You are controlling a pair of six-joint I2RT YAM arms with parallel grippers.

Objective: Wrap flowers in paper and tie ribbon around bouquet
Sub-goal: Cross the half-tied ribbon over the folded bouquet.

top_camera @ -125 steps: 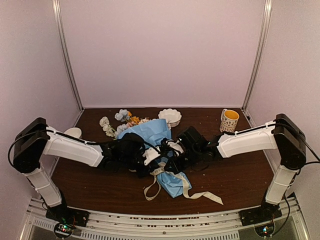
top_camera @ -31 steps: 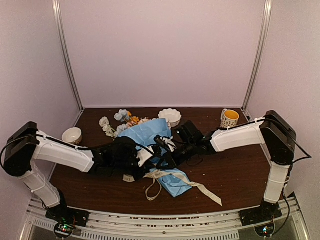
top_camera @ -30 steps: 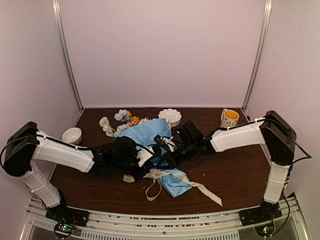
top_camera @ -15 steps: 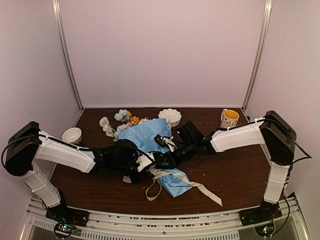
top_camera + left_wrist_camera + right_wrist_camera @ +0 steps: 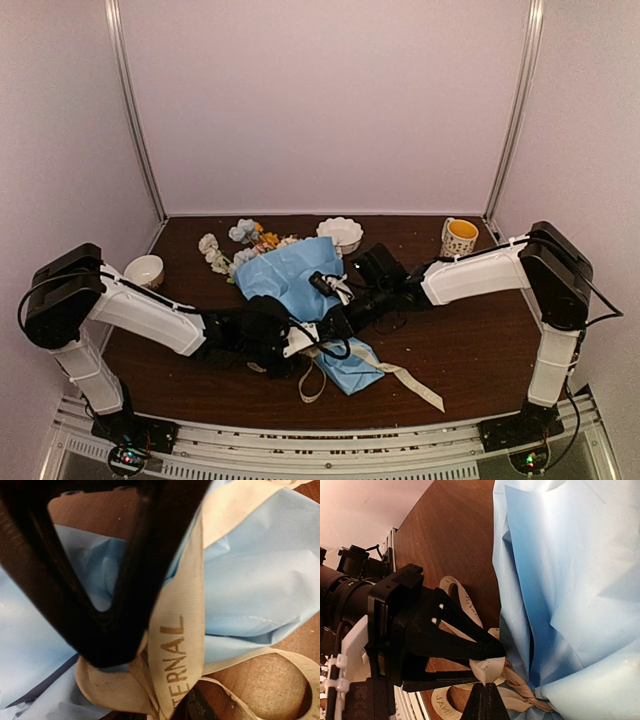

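A wrapped bouquet (image 5: pixel 300 285) lies in the middle of the desk (image 5: pixel 470 330), with ribbon (image 5: pixel 177 630) looped round its narrow end. Tying is in hand. Right jaws are closed against the ribbon; whether left jaws grip it is unclear. The next move likely needs both ends pulled taut.

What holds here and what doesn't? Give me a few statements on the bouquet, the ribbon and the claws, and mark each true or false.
1. A mug with a yellow inside stands at the far right of the table. True.
2. The flowers stick out of the near end of the paper. False: the blooms show at its far left end.
3. The ribbon is plain, with no lettering. False: printed letters run along it in the left wrist view.
4. The right claw is shut. True.
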